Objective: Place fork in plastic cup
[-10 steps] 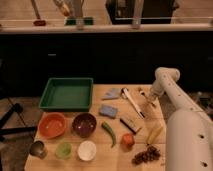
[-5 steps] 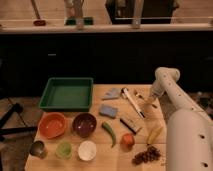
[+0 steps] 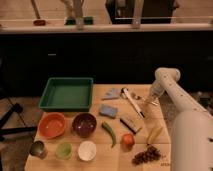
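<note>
End effector (image 3: 150, 96) sits low at the rear-right part of the counter (image 3: 114, 156), tip down on the fork (image 3: 148, 101), which lies flat just right of the longer white-handled utensil (image 3: 131, 100). Compared with the two preceding frames, arm pose and tip position are almost unchanged and only the fork on the counter has shifted, turning slightly; the other change is at the jaws, which are now fully together. Judgement: the grasp on the fork is just being completed, though the view does not confirm the fork is actually pinched, since it is not yet off the surface. Plastic cup (image 3: 63, 149) stands upright at the front-left edge, between the metal cup (image 3: 38, 148) and the white cup (image 3: 87, 150), well apart from the fork. Remaining: lift, carry diagonally across the counter over the bowls, lower into the cup. Risk: thin fork slipping out, or entering a neighbouring cup.
</note>
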